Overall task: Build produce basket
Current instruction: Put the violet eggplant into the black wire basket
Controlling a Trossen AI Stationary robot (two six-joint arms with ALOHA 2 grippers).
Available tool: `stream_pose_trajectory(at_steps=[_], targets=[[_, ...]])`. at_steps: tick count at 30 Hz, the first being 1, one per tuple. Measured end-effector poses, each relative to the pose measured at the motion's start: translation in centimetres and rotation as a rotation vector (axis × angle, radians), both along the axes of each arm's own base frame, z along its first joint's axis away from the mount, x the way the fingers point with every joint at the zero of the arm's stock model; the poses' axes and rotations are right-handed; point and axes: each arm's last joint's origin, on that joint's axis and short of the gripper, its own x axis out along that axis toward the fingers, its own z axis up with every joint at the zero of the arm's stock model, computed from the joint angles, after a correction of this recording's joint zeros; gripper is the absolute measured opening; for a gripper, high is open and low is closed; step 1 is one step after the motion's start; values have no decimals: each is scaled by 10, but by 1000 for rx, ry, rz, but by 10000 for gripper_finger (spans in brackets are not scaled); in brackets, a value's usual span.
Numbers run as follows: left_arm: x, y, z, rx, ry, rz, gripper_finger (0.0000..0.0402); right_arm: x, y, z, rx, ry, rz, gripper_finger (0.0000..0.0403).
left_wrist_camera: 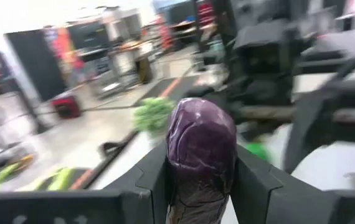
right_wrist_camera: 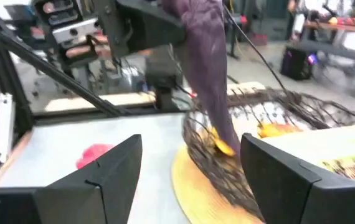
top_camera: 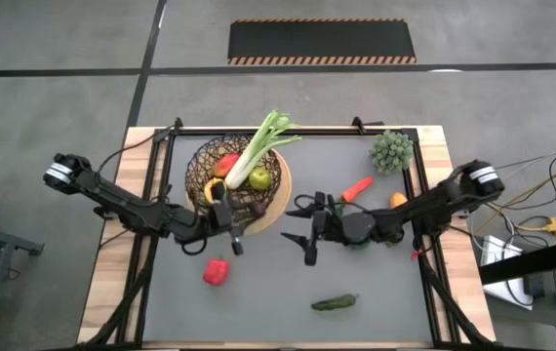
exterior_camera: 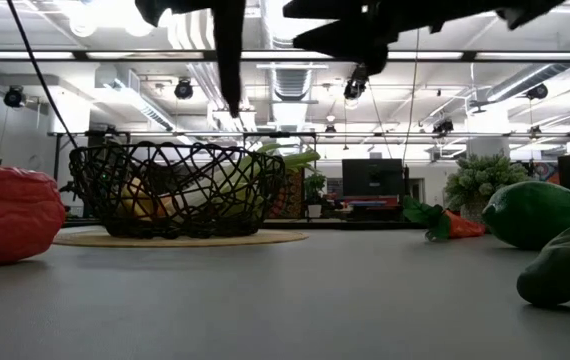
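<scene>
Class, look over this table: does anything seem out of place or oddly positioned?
Only the leek: it lies tilted across the basket, its leafy end sticking out past the rim. Otherwise nothing looks spilled or damaged. The left gripper holds the eggplant by the basket's edge; the right gripper waits open nearby.

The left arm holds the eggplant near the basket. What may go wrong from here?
The left end effector grips the eggplant at the basket rim, not clearly over the bowl, so a release here may drop it outside. The leek already overhangs the rim and may get knocked. The open right end effector waits close, so the arms may collide.
</scene>
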Motion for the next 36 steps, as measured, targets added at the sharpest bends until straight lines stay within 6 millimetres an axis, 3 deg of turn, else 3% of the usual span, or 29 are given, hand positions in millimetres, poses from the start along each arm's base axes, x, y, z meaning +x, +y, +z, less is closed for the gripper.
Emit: stream_pose_trajectory(at_steps=[5,10,16,25,36], targets=[[-11,18,7,12,9,242,107,-15,-5,14,28,61,-39,240],[-20,39,5,-12,-12,491,107,-19,-6,14,33,78,-40,231],[-34,68,-19,-111,-94,750,107,-15,-6,4,34,108,-60,230],[-56,98,-70,-256,-220,923,107,-9,-4,-11,49,146,-67,228],[-66,109,-91,-275,-232,985,107,-9,-4,-11,63,143,-70,226]])
